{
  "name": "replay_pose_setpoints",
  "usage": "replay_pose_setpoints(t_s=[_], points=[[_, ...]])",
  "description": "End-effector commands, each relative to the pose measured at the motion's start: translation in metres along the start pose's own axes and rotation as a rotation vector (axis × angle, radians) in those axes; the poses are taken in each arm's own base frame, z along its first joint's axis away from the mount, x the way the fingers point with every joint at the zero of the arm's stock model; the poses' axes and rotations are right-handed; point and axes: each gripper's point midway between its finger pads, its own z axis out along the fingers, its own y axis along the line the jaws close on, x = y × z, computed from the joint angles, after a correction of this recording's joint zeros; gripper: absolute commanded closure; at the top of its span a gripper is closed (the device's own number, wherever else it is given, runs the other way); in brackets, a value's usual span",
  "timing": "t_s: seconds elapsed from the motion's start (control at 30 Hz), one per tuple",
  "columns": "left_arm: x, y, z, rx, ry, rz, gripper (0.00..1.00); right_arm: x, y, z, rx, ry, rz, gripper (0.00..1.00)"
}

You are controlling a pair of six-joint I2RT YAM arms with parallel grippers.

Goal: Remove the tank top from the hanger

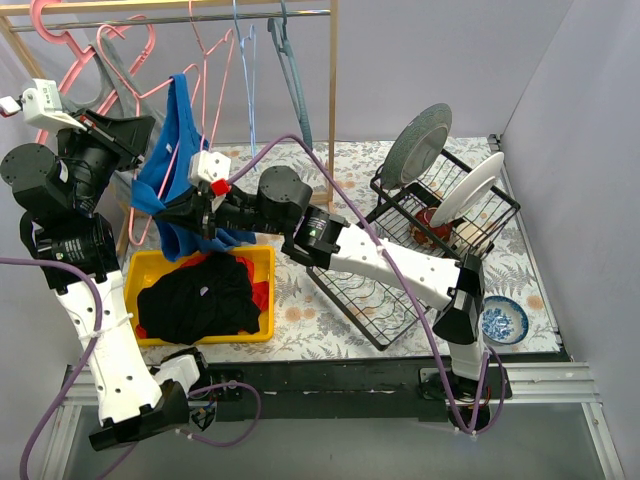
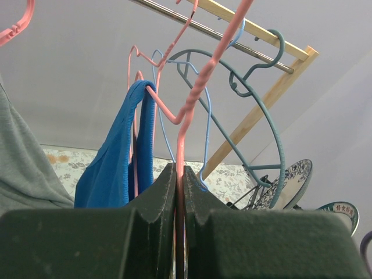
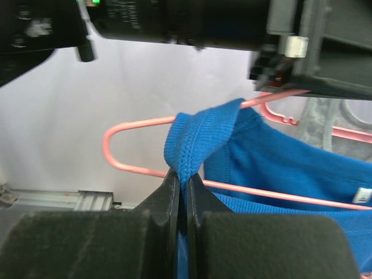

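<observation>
Clamping the blue tank top [image 3: 279, 163], the right gripper [image 3: 183, 177] is holding its strap. The left gripper [image 2: 179, 174] is pinching the pink hanger [image 2: 198, 93].

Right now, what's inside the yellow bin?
A crumpled black garment fills the yellow bin, with red fabric peeking out beside it. Whatever lies beneath is covered.

The table [image 1: 296, 302] is covered by a floral cloth. A yellow bin [image 1: 263, 290] is set at the near left, a wire dish rack [image 1: 396, 214] is spread to its right, and a patterned bowl [image 1: 503, 320] is seen at the near right corner.
</observation>
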Motion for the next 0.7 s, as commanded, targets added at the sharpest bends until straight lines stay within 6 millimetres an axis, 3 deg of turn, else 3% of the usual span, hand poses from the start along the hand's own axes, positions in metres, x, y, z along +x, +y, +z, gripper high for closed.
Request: replay_pose_setpoints(t_s=[0.0,0.03,0.07,0.27,0.37,0.53,0.67], points=[[-0.025,-0.014,-0.004,0.028,-0.086,0.051,1.0,-0.032,0.034,-0.008,-0.115,-0.048,-0.029,0.99],[-0.024,-0.015,-0.003,0.032,-0.083,0.046,1.0,-0.028,0.042,-0.008,-0.149,-0.037,-0.023,0.99],[-0.022,-0.014,-0.003,0.034,-0.078,0.042,1.0,-0.012,0.05,-0.006,-0.177,0.008,0.0,0.99],[-0.009,-0.006,-0.003,0.029,-0.071,0.01,1.0,-0.001,0.085,0.004,-0.276,0.055,-0.033,0.99],[-0.008,-0.004,-0.003,0.02,-0.073,0.012,1.0,0.003,0.087,0.005,-0.253,0.073,-0.053,0.99],[-0.008,-0.003,-0.003,0.017,-0.076,0.005,1.0,0.002,0.065,0.007,-0.137,0.109,-0.061,0.99],[-0.011,-0.005,-0.004,0.019,-0.087,0.01,1.0,0.016,0.062,0.006,-0.113,0.154,-0.067,0.99]])
